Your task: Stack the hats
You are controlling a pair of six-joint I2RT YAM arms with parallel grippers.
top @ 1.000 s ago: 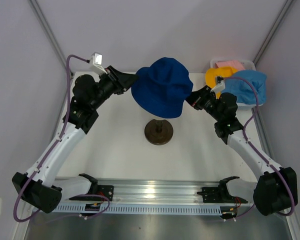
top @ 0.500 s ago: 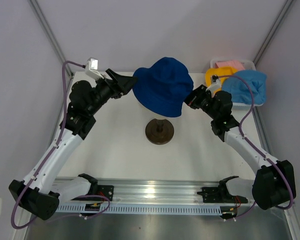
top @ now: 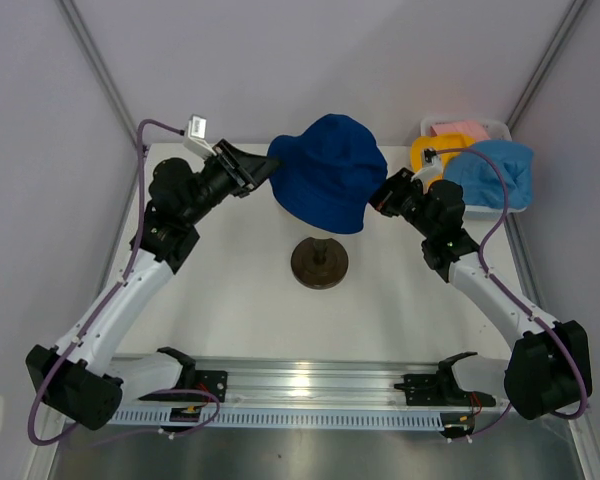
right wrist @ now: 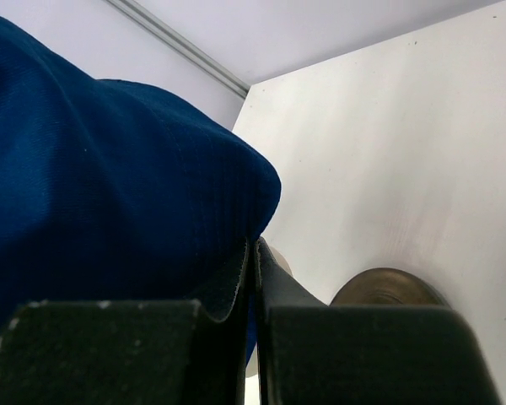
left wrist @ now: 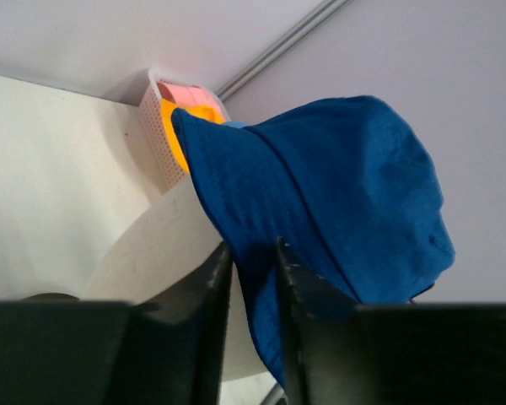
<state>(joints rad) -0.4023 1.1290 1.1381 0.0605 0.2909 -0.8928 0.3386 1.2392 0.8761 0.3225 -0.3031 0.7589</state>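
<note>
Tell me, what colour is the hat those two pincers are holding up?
Dark blue. The hat shows best in the top external view, pinched at its brim on both sides.

- Dark round base [top: 318,264] standing near the middle of the white table [top: 230,290]; top edge also showing low in the right wrist view [right wrist: 388,287].
- White mesh basket [top: 492,127] at the far right corner of the table, close to the right wall; perforated side wall visible in the left wrist view [left wrist: 156,135].
- Metal rail [top: 310,385] running along the near edge of the table.
- Pale grey enclosure walls [top: 280,60] on three sides.
</note>
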